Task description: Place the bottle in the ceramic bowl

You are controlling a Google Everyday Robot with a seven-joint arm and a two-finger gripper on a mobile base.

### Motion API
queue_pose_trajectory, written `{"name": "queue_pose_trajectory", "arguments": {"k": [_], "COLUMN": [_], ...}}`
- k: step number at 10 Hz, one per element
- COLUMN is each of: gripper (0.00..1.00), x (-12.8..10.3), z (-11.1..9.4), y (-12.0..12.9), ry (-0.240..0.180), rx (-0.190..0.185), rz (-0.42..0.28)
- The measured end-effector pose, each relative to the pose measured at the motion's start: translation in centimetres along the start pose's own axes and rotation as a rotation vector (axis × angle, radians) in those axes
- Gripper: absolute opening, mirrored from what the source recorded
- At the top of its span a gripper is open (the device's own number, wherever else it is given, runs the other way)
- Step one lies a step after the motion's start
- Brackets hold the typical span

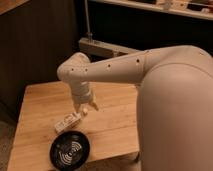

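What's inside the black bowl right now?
Only its pale rings; the ceramic bowl holds nothing, and nothing covers its inside. The bottle lies on the table beside it, the claw at its far end.

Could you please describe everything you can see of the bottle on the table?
The bottle is small, slim and white with a pale label, plastic by its look. It lies on its side, diagonally, on the wooden table, just behind the black ceramic bowl. The open end effector hangs over its far end; whether they touch is unclear.
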Motion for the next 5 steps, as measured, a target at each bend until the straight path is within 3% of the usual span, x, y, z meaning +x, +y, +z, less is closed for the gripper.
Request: {"name": "queue_pose_trajectory", "arguments": {"k": [1,3,5], "gripper": [0.65,0.65,0.65], "x": [0.15,-0.01,0.20], "z": [-0.06,-0.09,-0.88], "y": [0.28,-0.46,-0.61], "ry": [-0.011,-0.032,-0.080], "rx": [-0.012,-0.014,-0.083], "rz": [0.070,0.118,0.078]}}
